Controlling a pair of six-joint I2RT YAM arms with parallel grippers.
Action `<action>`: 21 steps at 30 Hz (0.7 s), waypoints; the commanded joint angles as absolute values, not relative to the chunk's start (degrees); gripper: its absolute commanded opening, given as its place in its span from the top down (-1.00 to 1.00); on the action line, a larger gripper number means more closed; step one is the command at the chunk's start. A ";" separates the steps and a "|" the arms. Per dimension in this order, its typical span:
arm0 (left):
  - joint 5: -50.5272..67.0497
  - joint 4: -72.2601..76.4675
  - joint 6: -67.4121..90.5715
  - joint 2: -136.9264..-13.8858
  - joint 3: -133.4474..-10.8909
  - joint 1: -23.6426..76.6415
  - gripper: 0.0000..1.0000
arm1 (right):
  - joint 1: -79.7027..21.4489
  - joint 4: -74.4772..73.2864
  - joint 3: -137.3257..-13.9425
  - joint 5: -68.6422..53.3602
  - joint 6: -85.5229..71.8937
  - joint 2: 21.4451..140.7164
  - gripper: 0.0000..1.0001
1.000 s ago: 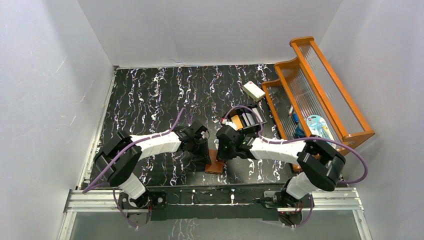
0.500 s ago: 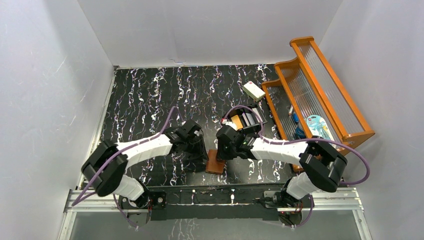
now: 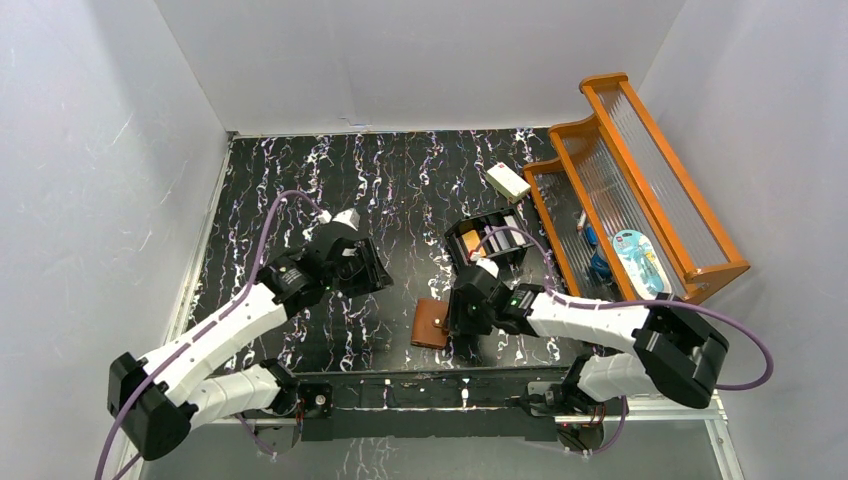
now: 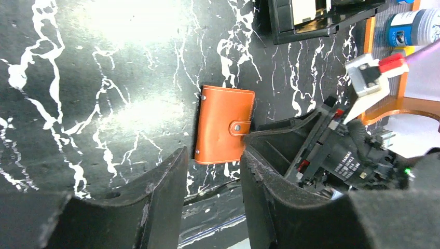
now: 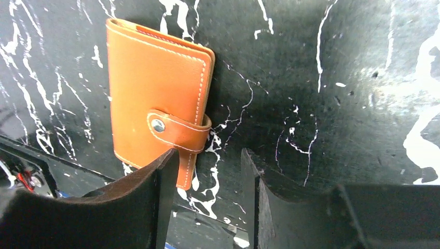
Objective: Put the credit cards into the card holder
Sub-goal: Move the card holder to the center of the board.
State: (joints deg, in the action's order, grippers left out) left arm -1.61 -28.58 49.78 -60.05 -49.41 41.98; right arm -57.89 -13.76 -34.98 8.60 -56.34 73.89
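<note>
The card holder point(image 3: 432, 323) is a brown leather wallet lying shut on the black marbled table near the front edge, its snap tab point(image 5: 179, 129) fastened. My right gripper point(image 3: 466, 322) hovers just right of it, open, with nothing between the fingers. In the right wrist view the card holder point(image 5: 155, 88) lies just beyond the gripper point(image 5: 208, 153) and its left finger. My left gripper point(image 3: 352, 266) is raised to the left, open and empty; its wrist view looks down on the card holder point(image 4: 224, 124) past the gripper point(image 4: 212, 153). Credit cards point(image 3: 476, 244), orange and pale, stand in a black compartmented box point(image 3: 490, 237).
A white block point(image 3: 508, 181) lies behind the black box. An orange wooden rack point(image 3: 640, 170) with ribbed panes fills the right side and holds a few small items point(image 3: 636, 252). White walls close in the table on three sides. A metal rail point(image 3: 420, 395) runs along the front edge.
Both grippers have opened, and the card holder now lies shut on the table. The left arm has pulled back up and to the left. The right gripper has shifted nearer the front.
</note>
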 commanded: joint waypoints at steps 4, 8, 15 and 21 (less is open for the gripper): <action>-5.49 -39.60 47.03 -54.34 -52.19 41.53 0.19 | -59.88 0.29 -34.14 4.49 -59.27 78.27 -0.12; -6.19 -42.15 47.54 -49.29 -51.74 41.56 0.18 | -61.19 4.22 -41.12 0.93 -56.89 85.14 -0.10; -7.72 -47.77 43.92 -42.31 -57.94 41.57 -0.86 | -62.75 -1.61 -53.95 1.48 -49.17 88.37 -0.12; -7.64 -52.23 39.13 -40.34 -69.87 41.56 -0.97 | -62.67 -11.85 -58.26 10.88 -40.97 80.13 -0.28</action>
